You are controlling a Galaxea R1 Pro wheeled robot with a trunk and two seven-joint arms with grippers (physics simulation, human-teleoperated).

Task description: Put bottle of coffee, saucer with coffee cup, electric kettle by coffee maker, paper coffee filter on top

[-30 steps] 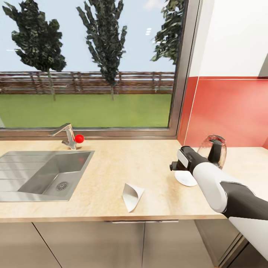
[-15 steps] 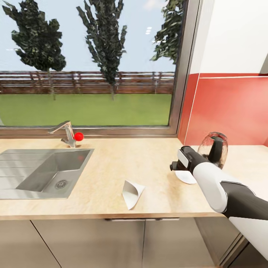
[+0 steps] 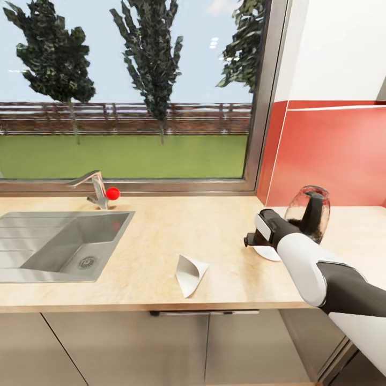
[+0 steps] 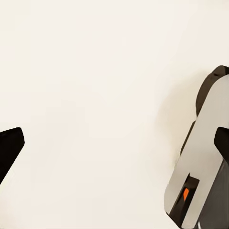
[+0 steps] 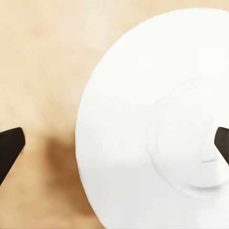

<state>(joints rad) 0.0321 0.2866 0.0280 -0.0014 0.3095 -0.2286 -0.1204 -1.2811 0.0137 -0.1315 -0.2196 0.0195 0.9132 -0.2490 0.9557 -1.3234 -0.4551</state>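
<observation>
The countertop (image 3: 187, 236) carries a paper filter (image 3: 190, 274), saucer (image 3: 266, 252) and kettle (image 3: 309, 213).

Head view down over countertop (image 3: 161, 236), right wrist close above saucer (image 5: 157, 129), shared

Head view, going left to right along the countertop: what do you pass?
Stainless steel sink → chrome faucet with a red knob → white folded paper coffee filter → right gripper → glass electric kettle with a black handle.
</observation>
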